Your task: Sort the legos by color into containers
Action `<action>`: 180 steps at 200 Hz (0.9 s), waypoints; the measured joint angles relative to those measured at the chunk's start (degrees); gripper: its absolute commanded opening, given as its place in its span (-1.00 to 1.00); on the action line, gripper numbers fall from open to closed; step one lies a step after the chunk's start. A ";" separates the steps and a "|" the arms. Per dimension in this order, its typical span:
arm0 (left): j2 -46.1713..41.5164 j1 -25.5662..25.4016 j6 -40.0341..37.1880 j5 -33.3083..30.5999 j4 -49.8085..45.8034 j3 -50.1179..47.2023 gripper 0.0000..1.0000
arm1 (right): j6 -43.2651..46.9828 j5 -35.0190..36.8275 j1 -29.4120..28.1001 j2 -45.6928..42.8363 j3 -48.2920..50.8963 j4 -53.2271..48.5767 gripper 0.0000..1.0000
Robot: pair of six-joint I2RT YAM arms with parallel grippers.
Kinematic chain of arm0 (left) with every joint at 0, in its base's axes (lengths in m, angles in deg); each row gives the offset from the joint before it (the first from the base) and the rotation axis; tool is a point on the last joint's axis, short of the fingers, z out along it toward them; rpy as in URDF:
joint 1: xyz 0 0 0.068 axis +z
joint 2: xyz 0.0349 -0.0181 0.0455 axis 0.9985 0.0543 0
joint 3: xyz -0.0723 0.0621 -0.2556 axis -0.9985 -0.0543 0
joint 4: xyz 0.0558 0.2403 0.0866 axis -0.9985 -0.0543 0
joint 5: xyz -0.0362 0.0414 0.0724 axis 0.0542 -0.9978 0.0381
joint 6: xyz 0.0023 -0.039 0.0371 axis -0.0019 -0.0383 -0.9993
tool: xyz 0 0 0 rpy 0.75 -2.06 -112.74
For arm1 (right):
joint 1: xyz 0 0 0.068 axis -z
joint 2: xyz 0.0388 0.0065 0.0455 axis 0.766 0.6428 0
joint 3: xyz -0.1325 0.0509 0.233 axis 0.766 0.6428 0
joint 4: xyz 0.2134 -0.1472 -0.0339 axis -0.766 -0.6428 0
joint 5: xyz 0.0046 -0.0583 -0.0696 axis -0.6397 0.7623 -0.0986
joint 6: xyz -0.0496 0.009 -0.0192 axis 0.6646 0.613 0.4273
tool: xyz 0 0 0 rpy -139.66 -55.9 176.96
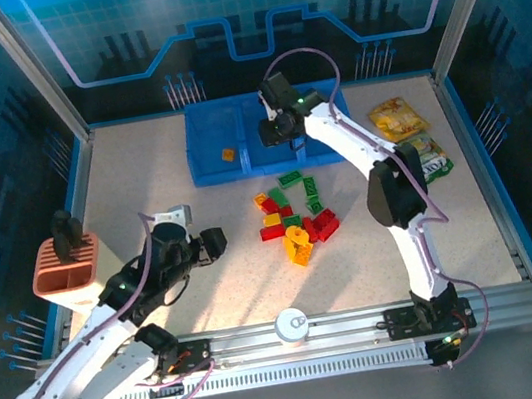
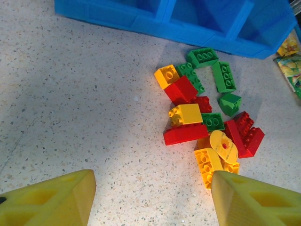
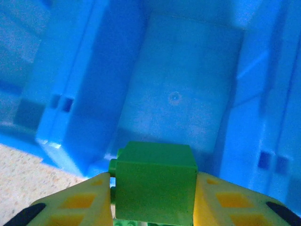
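The right claw (image 3: 154, 207) is clamped on a small green plastic brick (image 3: 155, 181) and hangs over the middle compartment of the translucent blue rectangular plastic tray (image 1: 208, 168), which sits at the far edge of the desk (image 1: 144, 198). One yellow-orange brick (image 1: 227, 154) lies in the tray's left compartment (resting on its floor). The other red, green and yellow-orange bricks (image 2: 188, 113) sit heaped near the desk's centre. The left claw (image 2: 150, 202) hovers beside the heap, jaws spread, gripping nothing.
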 measured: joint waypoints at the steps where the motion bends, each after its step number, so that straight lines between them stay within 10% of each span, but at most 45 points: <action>1: -0.15 0.00 0.00 0.02 -0.04 0.00 0.35 | 0.02 -0.02 0.07 0.39 -0.33 -0.13 -0.18; 44: -1.70 0.00 0.02 0.00 -1.05 0.00 0.35 | 0.13 -1.14 0.20 7.80 -6.27 -2.69 -0.11; 107: -1.40 0.00 0.07 0.04 -1.66 0.00 0.40 | 0.11 -1.27 -0.42 8.57 -5.60 -3.61 0.54; 180: 11.13 -0.39 0.13 4.68 3.17 0.44 0.47 | 0.09 -0.46 -3.52 -16.85 20.52 3.02 0.54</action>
